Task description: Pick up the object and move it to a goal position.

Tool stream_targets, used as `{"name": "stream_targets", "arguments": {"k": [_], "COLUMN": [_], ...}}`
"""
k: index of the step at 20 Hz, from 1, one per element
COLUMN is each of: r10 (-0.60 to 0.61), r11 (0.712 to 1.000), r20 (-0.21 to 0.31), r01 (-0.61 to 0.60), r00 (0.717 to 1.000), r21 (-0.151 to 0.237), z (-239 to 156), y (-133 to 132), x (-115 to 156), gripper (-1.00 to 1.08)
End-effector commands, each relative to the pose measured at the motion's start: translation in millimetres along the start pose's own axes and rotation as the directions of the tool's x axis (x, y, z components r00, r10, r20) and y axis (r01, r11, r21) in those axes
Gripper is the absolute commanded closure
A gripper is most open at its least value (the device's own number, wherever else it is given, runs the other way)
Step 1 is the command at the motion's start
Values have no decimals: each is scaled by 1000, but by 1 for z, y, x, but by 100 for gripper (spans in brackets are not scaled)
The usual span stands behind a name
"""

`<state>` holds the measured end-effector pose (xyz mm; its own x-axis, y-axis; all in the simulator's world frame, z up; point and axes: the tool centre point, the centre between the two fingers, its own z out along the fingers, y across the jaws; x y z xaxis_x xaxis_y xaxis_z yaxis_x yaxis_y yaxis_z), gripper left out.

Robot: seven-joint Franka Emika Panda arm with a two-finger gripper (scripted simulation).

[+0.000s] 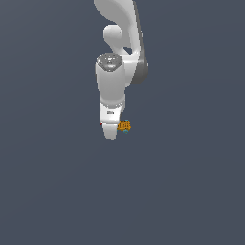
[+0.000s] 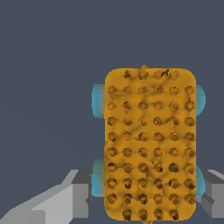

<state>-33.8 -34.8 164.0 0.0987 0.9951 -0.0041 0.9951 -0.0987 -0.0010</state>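
1. Filling most of my wrist view, the orange block (image 2: 150, 144) sits right under the camera, a studded rounded slab with cyan nubs poking out at its edges. My gripper (image 2: 144, 197) has one grey finger (image 2: 74, 199) on one side of the block's near end and the other on the opposite side. They flank it, close to its cyan nubs, but I cannot tell from here whether the pads are pressing or just beside it, so I won't call my pincer open or closed.

2. In the exterior view, my arm (image 1: 112, 81) hangs straight down and the block (image 1: 124, 126) shows at the fingertip end, on the exterior view's right of my hand. A red dot (image 1: 101, 123) peeks out on the opposite side.

3. To do this step well, I judge I should stay centred across the narrow width, squeeze evenly, and confirm a firm hold before travelling.
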Motion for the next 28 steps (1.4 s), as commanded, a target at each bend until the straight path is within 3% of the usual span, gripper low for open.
{"name": "stream_targets", "arguments": {"k": [1, 19, 28], "r10": [0, -2, 0], "r11": [1000, 1000, 1000], "r20": [0, -6, -5], "r01": [0, 2, 0], "r00": [1000, 1000, 1000], "r21": [-1, -1, -1], "z": [-23, -194, -252], "y": [-9, -76, -96], "x": [-1, -5, -8], "gripper": [108, 108, 108]}}
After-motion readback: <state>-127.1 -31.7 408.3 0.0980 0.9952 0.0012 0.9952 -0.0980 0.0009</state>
